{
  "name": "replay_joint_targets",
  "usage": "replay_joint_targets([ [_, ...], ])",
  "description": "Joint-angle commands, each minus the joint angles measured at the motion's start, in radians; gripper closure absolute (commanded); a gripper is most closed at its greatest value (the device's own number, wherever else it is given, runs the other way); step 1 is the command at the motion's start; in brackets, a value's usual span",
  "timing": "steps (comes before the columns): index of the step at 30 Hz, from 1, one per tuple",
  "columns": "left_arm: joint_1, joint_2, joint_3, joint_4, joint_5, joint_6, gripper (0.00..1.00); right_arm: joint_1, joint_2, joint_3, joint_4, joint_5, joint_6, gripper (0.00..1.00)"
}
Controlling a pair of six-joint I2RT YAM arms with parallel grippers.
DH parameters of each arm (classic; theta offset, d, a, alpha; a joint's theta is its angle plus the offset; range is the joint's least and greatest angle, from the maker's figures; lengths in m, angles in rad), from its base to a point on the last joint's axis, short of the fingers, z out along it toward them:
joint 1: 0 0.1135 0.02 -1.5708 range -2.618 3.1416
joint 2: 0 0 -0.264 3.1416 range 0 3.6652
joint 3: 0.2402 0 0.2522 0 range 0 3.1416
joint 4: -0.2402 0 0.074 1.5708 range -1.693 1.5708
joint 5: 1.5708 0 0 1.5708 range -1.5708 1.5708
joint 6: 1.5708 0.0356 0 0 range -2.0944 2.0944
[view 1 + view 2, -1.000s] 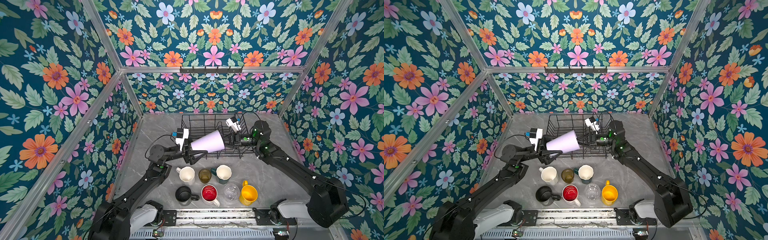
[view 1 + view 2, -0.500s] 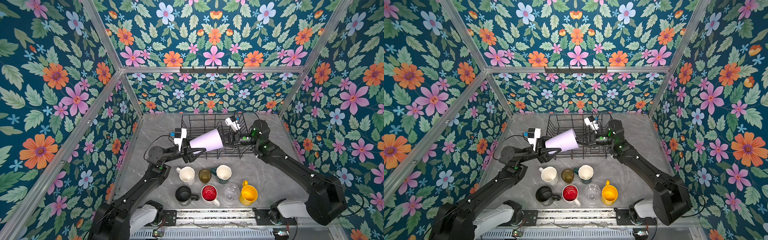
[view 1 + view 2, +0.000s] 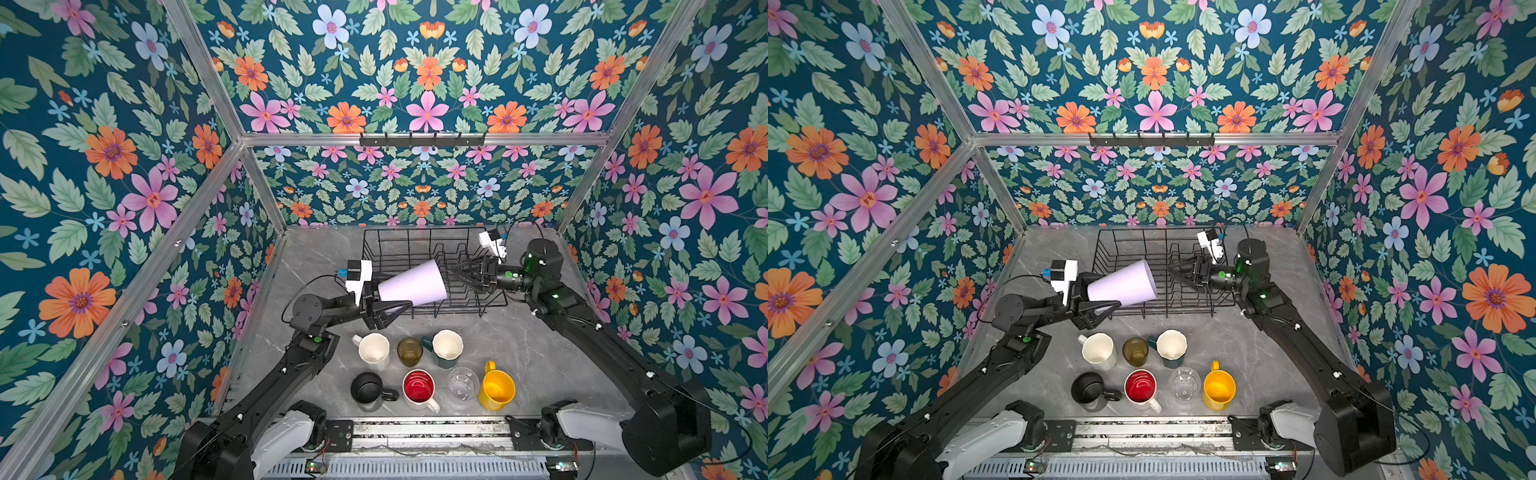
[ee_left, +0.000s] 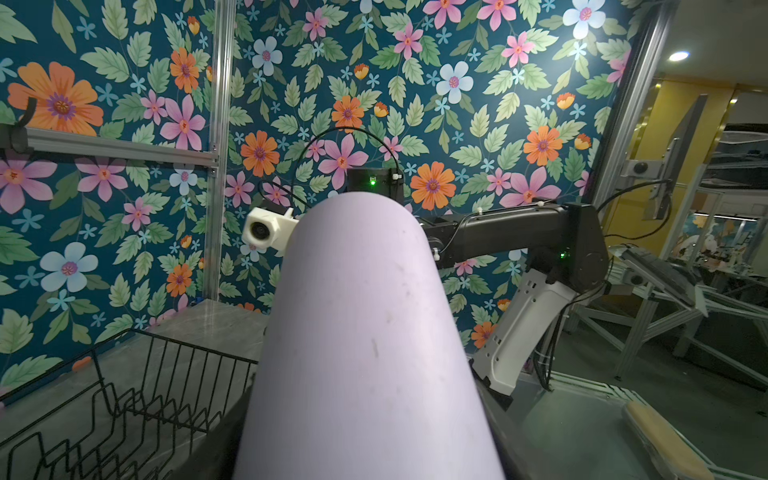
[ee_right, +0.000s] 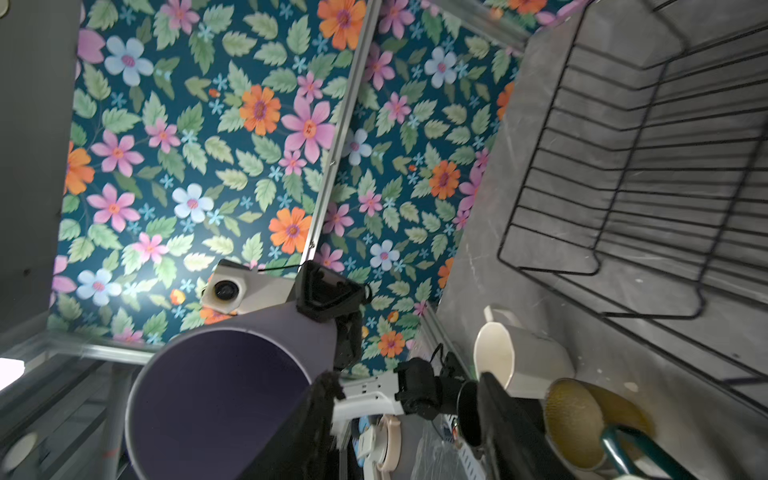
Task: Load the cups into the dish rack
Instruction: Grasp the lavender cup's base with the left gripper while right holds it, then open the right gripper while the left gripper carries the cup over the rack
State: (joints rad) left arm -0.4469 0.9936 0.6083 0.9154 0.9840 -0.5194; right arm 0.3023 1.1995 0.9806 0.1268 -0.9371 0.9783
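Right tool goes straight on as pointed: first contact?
Probably the lilac tumbler: the left tool holds it sideways, open mouth facing the right tool. Depth is unclear, so rim or inside can't be told.

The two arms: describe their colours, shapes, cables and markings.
Left arm and right arm are matt black tubular links on white base housings, with small green lights. Each carries a white boxy wrist camera behind black tapered fingers, with thin black cables looping out.

Bright, even light from above, soft shadows — wrist views dimmer, edges bowed, glare on the wallpaper [image 5: 183, 270].
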Motion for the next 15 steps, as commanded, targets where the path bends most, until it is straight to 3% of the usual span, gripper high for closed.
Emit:
replay_joint_targets([
  [1,0.001,-0.008,0.046,-0.206,-0.106,0.123,1.00,-0.020,-0.069,0.015,-0.244,0.188,-0.175,0.33],
  [7,-0.002,0.032,0.212,-0.605,-0.305,0.296,1.00,-0.020,-0.230,-0.009,-0.404,0.476,-0.316,0.15],
  [11,-0.001,0.109,0.358,-0.824,-0.399,0.361,1.00,-0.020,-0.301,-0.038,-0.435,0.566,-0.354,0.07],
  [15,-0.001,0.230,0.540,-1.059,-0.568,0.395,1.00,-0.019,-0.335,-0.067,-0.459,0.596,-0.369,0.05],
])
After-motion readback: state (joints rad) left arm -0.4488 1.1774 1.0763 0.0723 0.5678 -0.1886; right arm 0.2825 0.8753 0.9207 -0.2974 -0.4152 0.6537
